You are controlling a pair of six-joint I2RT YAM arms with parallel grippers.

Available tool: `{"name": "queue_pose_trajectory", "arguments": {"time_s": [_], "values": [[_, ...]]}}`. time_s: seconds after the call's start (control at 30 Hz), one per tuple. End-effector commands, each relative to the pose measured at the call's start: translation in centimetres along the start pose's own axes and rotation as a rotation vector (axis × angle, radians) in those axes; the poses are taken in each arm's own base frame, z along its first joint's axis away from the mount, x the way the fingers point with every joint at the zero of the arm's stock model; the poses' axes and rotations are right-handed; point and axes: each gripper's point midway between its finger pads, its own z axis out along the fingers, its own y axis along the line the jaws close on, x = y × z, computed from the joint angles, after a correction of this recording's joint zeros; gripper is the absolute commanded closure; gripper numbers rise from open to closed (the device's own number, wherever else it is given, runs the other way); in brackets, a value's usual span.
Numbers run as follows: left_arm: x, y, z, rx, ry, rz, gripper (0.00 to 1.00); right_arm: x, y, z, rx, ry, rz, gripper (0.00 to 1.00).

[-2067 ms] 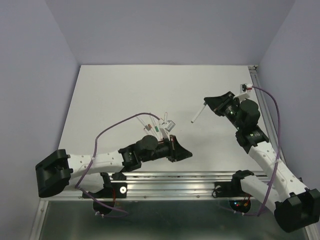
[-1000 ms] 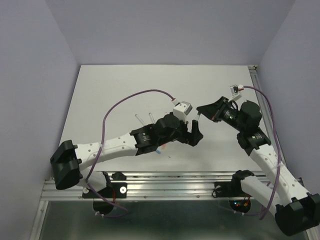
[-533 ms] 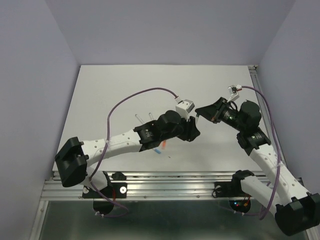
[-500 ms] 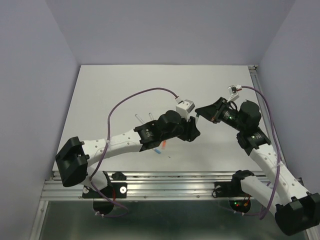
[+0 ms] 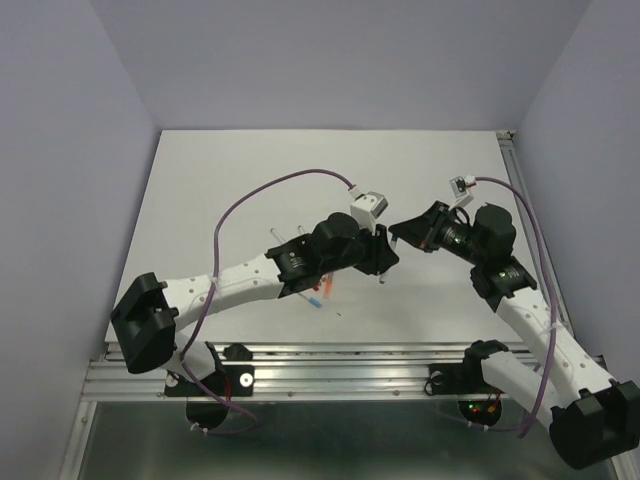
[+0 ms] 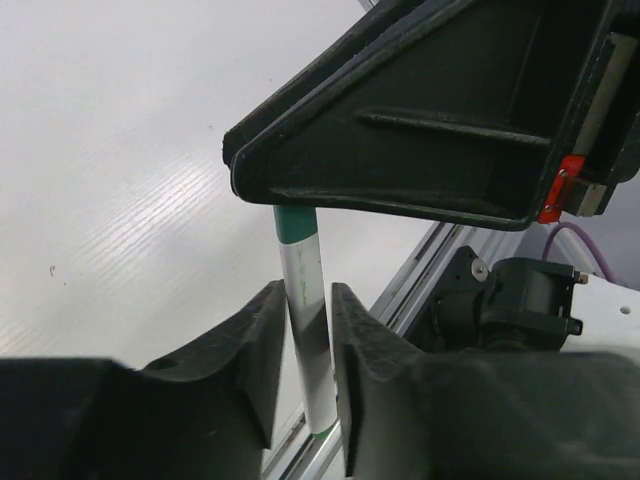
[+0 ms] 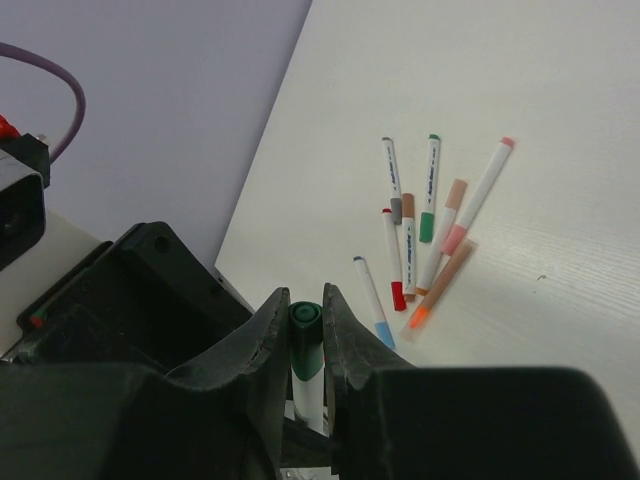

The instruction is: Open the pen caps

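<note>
Right gripper (image 7: 304,298) clamped on short green plastic pen cap (image 7: 305,350); left gripper (image 6: 306,300) closing on thin white pen barrel (image 6: 300,255), centre of overhead frame.

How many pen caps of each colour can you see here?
Green caps: 2, one on a held pen
Brown caps: 2
Red cap: 1
Blue cap: 1
Pink cap: 1
Orange cap: 1
Grey cap: 1
Total: 9

Short green plastic cap (image 7: 304,335) in my right gripper (image 7: 303,300), its thin white barrel (image 6: 308,330) in my closing left gripper (image 6: 305,292); loose pens (image 5: 322,291) seemingly beneath my left arm (image 5: 250,281).
</note>
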Motion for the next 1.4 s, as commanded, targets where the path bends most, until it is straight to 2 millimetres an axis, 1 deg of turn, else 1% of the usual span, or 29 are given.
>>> {"name": "queue_pose_trajectory", "arguments": {"time_s": [0.0, 0.03, 0.07, 0.13, 0.27, 0.37, 0.4, 0.43, 0.5, 0.53, 0.63, 0.77, 0.8, 0.83, 0.87, 0.9, 0.97, 1.0, 1.07, 1.17, 1.2, 1.27, 1.3, 1.33, 1.37], "values": [[-2.7, -2.1, -0.1, 0.076, -0.064, 0.002, 0.67, 0.2, 0.7, -0.1, -0.051, -0.003, -0.042, 0.99], [-2.6, -2.3, 0.0, 0.086, -0.056, 0.003, 0.78, 0.2, 0.7, -0.1, -0.057, -0.002, -0.039, 0.99], [-2.5, -2.3, 0.1, 0.089, -0.052, 0.002, 0.84, 0.2, 0.7, -0.1, -0.058, -0.003, -0.040, 0.99], [-2.4, -2.4, 0.2, 0.092, -0.048, -0.006, 1.00, 0.3, 0.5, -0.1, -0.051, -0.006, -0.033, 0.99], [-2.3, -2.5, 0.0, 0.111, -0.058, -0.026, 1.00, -0.1, 0.0, -0.1, -0.032, -0.039, -0.040, 0.99], [-2.8, -2.9, -0.7, 0.139, -0.100, -0.048, 1.00, -0.2, 0.1, -0.2, -0.039, -0.061, -0.038, 0.99], [-2.8, -2.9, -0.8, 0.143, -0.108, -0.051, 1.00, -0.1, 0.3, -0.2, -0.051, -0.057, -0.039, 0.95], [-2.8, -2.8, -0.8, 0.142, -0.112, -0.056, 1.00, 0.0, 0.8, -0.2, -0.076, -0.043, -0.040, 0.84], [-3.0, -3.0, -0.8, 0.146, -0.119, -0.062, 1.00, 0.3, 1.1, -0.2, -0.098, -0.025, -0.036, 0.78], [-3.0, -3.1, -0.7, 0.148, -0.119, -0.064, 1.00, 0.4, 1.3, -0.2, -0.106, -0.018, -0.030, 0.73], [-3.3, -3.2, -0.6, 0.154, -0.124, -0.070, 1.00, 0.4, 1.6, -0.3, -0.111, -0.010, -0.029, 0.67], [-3.4, -3.4, -0.5, 0.159, -0.122, -0.074, 1.00, 0.3, 1.5, -0.5, -0.093, -0.019, -0.032, 0.64], [-3.3, -3.5, -0.4, 0.161, -0.119, -0.074, 1.00, 0.3, 1.4, -0.5, -0.088, -0.016, -0.029, 0.65], [-3.4, -3.5, -0.4, 0.163, -0.120, -0.075, 1.00, 0.3, 1.3, -0.5, -0.085, -0.015, -0.029, 0.69], [-3.4, -3.5, -0.4, 0.161, -0.119, -0.077, 1.00, 0.3, 1.3, -0.5, -0.082, -0.017, -0.028, 0.75], [-3.2, -3.4, -0.3, 0.156, -0.115, -0.079, 1.00, 0.3, 1.3, -0.5, -0.082, -0.017, -0.026, 0.86], [-3.4, -3.2, -0.3, 0.148, -0.122, -0.081, 1.00, 0.3, 1.3, -0.5, -0.082, -0.017, -0.028, 0.93], [-3.5, -3.3, -0.4, 0.149, -0.125, -0.083, 1.00, 0.3, 1.3, -0.5, -0.083, -0.020, -0.026, 0.94], [-3.3, -3.4, -0.5, 0.159, -0.120, -0.085, 1.00, -0.1, 0.9, -0.4, -0.058, -0.044, -0.033, 0.99], [-2.8, -3.6, -1.1, 0.180, -0.114, -0.101, 1.00, -0.9, 0.1, -0.4, -0.013, -0.090, -0.046, 0.99], [-1.7, -3.5, -1.2, 0.199, -0.097, -0.123, 1.00, -1.2, 0.0, -0.3, -0.003, -0.102, -0.059, 0.99], [-0.6, -3.7, -1.7, 0.237, -0.081, -0.150, 1.00, -1.8, -0.5, -0.2, 0.027, -0.130, -0.058, 0.99], [-0.2, -4.1, -2.2, 0.258, -0.075, -0.176, 1.00, -2.5, -0.8, -0.1, 0.047, -0.158, -0.062, 0.99], [1.3, -3.6, -2.3, 0.259, -0.050, -0.188, 1.00, -2.8, -1.0, 0.0, 0.059, -0.168, -0.067, 0.99], [1.8, -3.4, -2.5, 0.255, -0.046, -0.202, 1.00, -3.1, -1.2, 0.1, 0.073, -0.180, -0.060, 0.99]]}}
